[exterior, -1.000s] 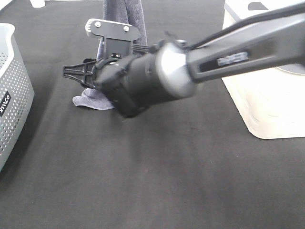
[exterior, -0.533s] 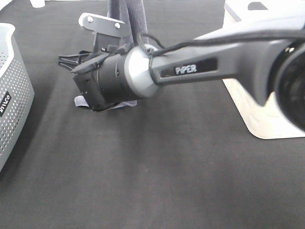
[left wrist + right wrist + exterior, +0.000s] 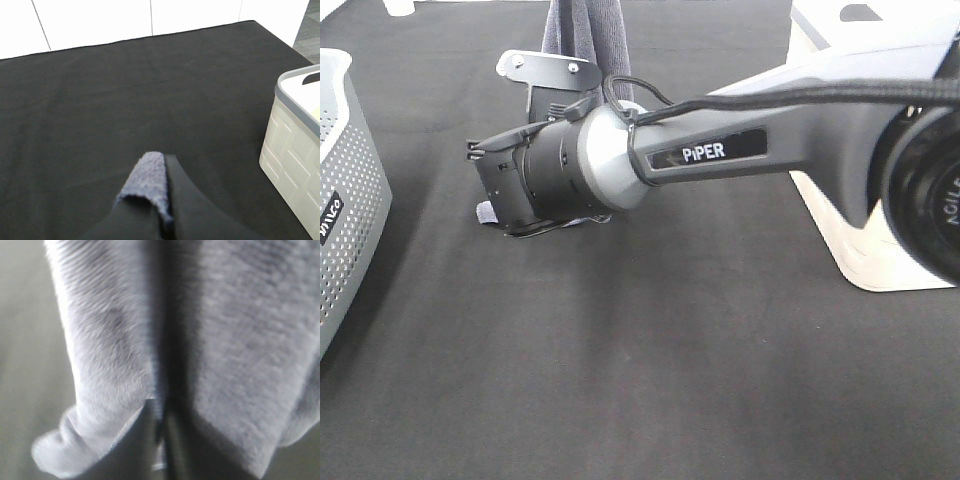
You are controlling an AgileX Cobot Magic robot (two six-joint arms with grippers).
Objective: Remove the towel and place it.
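Hanging from the left jaws, which are clamped on a fold of it, the towel [image 3: 584, 30] drops past the right jaws, pressed together on a crease lower down; its bottom corner touches the table [image 3: 670, 360] beneath them.

right pincer [image 3: 475, 150] now clamps the towel [image 3: 588, 25].

Readable text | white "PiPER" on a dark plate along the right arm [image 3: 820, 125] | partial white letters, roughly "iVo", on a black label [image 3: 328, 220] on the grey perforated basket [image 3: 355, 160] | cut-off white letters on the arm's large joint [image 3: 920, 190], not legible
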